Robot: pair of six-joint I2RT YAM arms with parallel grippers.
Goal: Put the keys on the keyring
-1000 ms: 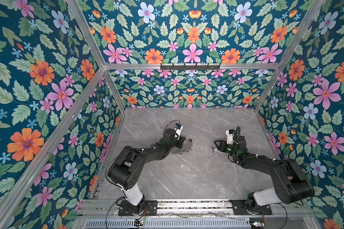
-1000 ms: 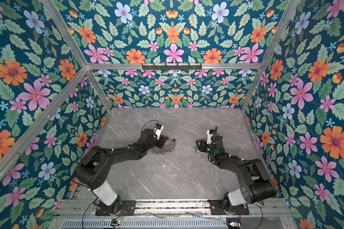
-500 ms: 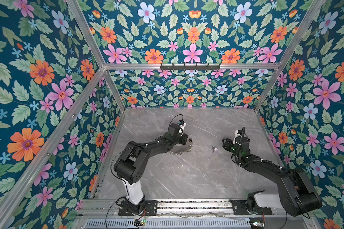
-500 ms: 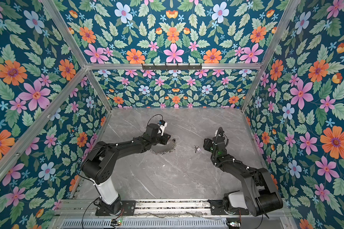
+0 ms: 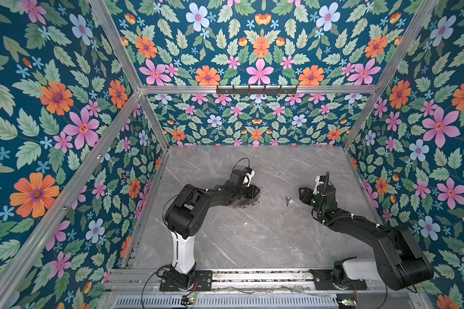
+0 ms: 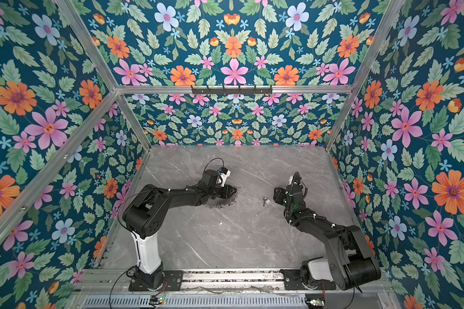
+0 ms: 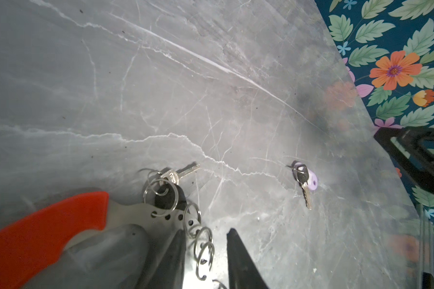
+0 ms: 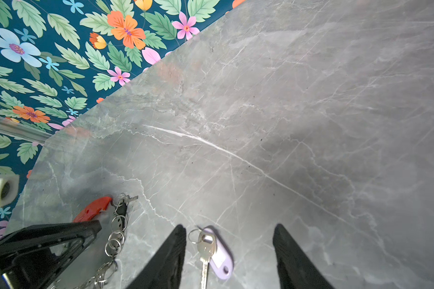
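Left gripper (image 7: 206, 231): reached farther right over the keyring (image 7: 48, 232), left of centre; jaws slightly apart astride it, clamping nothing.
Lavender-tagged key (image 8: 206, 246): loose, right of centre, unthreaded.
Right gripper (image 8: 229, 226): back beside it, spread open; pickup likely next.
Tabletop (image 5: 252, 240): grey marble.
Walls (image 5: 51, 107): floral.

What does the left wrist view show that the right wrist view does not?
Only the left wrist view: the left claw astride the keyring's row of small rings. Only the right wrist view: the right claw open, the tagged key seen between its fingers, and a white block. Both: the keyring's red section, one key already hanging on a ring, the tagged key, the marble table.
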